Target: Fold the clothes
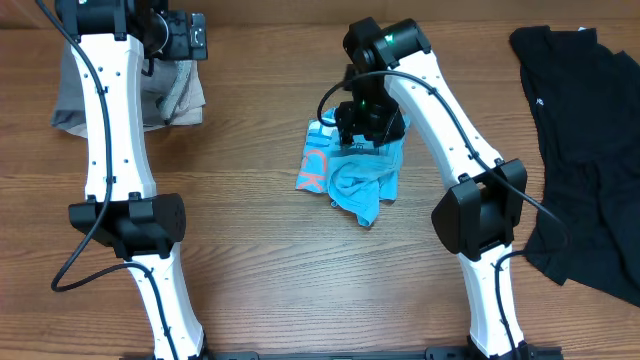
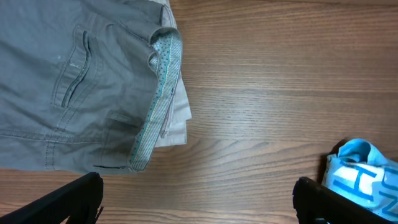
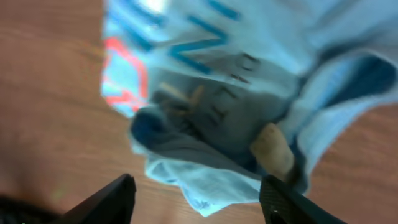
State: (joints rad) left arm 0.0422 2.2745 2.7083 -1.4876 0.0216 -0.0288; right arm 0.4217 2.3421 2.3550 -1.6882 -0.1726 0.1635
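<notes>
Crumpled blue T-shirt lies mid-bench, directly below R gripper, jaws spread. L gripper, jaws also spread, hangs well apart over grey trousers. R arm is nearer.

wood table carries blue t-shirt, grey trousers, black garment.
</notes>
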